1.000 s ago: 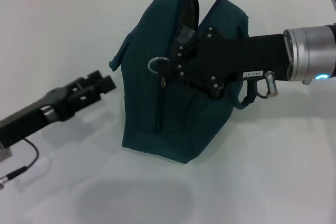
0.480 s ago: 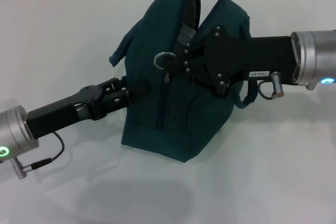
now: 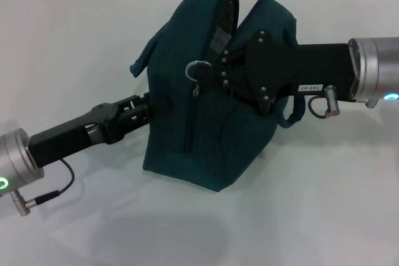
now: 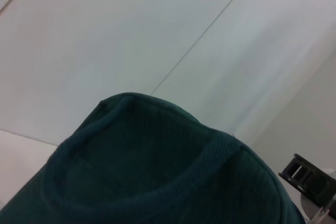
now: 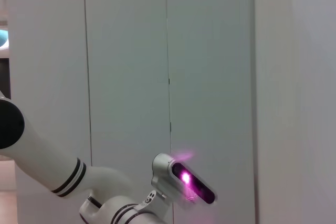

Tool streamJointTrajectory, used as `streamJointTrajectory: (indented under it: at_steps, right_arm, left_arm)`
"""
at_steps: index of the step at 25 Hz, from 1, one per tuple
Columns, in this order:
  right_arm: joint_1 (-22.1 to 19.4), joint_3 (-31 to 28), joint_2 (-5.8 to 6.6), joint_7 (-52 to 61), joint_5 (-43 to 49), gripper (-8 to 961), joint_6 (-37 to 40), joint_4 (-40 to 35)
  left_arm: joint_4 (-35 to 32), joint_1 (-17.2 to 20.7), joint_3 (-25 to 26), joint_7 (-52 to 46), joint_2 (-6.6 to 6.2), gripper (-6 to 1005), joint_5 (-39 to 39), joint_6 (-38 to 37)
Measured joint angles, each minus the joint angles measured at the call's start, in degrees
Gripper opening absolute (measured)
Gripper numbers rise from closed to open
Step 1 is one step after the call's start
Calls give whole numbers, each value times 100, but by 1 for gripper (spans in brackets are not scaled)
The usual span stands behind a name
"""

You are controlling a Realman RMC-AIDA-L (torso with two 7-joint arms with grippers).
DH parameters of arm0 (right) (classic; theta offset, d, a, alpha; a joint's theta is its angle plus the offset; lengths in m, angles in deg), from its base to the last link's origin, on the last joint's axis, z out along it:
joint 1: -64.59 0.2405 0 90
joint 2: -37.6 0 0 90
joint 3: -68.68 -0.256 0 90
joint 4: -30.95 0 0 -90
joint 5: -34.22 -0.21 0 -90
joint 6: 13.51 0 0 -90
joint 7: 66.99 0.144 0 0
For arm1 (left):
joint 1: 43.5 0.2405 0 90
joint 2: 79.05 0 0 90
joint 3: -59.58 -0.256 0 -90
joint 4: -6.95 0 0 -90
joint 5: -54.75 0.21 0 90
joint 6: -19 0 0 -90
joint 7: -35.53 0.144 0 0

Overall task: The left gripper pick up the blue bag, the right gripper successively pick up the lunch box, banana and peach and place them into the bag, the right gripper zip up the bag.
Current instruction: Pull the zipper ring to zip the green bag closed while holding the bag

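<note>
The blue bag (image 3: 209,141) stands upright mid-table, its top gaping between two fabric peaks. The metal ring zipper pull (image 3: 197,67) hangs on its front seam. My right gripper (image 3: 212,76) reaches in from the right and is shut on the zipper pull, just beside the ring. From the lower left, my left gripper (image 3: 156,104) presses against the bag's left side. The lower half of the left wrist view shows the blue bag (image 4: 157,182) and one loop handle. The lunch box, banana and peach are out of view.
White table (image 3: 324,204) surrounds the bag, with a wall seam behind it. One bag handle (image 3: 141,61) sticks out to the left, another (image 3: 293,115) hangs under my right arm. The right wrist view shows only wall panels and a white robot arm (image 5: 105,187).
My left gripper has come in from the left and now touches the bag's side. The right gripper and the zipper ring have shifted slightly up and right.
</note>
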Motion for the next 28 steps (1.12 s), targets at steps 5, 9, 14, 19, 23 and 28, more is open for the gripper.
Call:
streamJointTrajectory:
  at_steps: [5, 9, 14, 19, 23, 28]
  right_arm:
    - [0, -13, 3, 31, -9, 5, -6, 13]
    - [0, -5, 0, 61, -48, 5, -34, 21]
    - [1, -2, -3, 176, -213, 5, -49, 171]
    - [-17, -15, 26, 428, -469, 5, -18, 248]
    - [-92, -80, 40, 625, -566, 5, -14, 247]
    - [-129, -274, 55, 953, -590, 5, -47, 342]
  left_arm:
    - [125, -29, -28, 34, 1, 512, 25, -33]
    - [133, -20, -30, 84, 9, 335, 18, -64]
    - [232, -29, -41, 366, 18, 206, 28, -77]
    - [285, -7, -227, 658, 19, 135, 26, -135]
    - [286, -8, -358, 700, 19, 94, 24, -135]
    - [340, -1, -482, 900, 24, 79, 22, -159]
